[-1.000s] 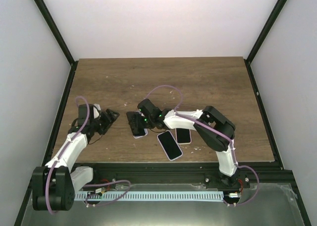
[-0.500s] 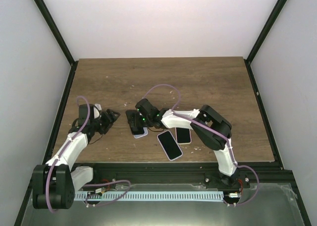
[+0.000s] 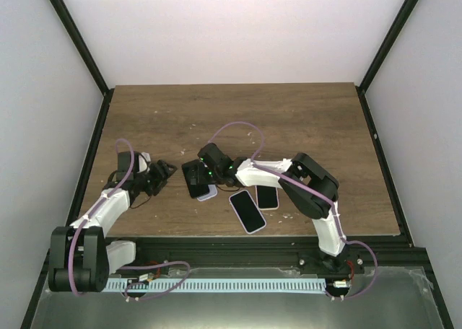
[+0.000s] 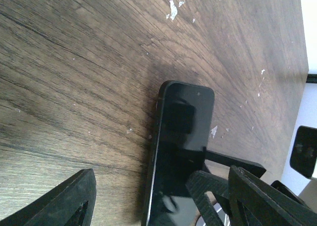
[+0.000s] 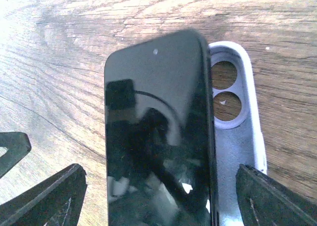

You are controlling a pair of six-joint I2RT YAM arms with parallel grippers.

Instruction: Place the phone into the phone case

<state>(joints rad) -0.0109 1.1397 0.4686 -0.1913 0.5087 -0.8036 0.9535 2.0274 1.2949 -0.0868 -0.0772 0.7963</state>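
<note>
A black phone (image 5: 158,137) lies face up, askew over a pale lilac case (image 5: 237,137) whose camera holes show beside the phone's top right. The phone is not seated in the case. My right gripper (image 5: 159,172) is open, with one finger on either side of the phone and case. In the top view it (image 3: 193,179) covers most of the phone, and the case edge (image 3: 209,195) peeks out. My left gripper (image 3: 160,172) is open just left of them. The left wrist view shows the phone (image 4: 183,137) between and ahead of the left gripper's (image 4: 148,186) fingers.
Two more black phones lie on the wooden table (image 3: 289,120) right of the work spot: a larger one (image 3: 247,211) near the front edge and a smaller one (image 3: 268,197) beside it. Black frame rails border the table.
My right gripper has shifted slightly left over the phone and case. My left arm has edged a little towards them.
</note>
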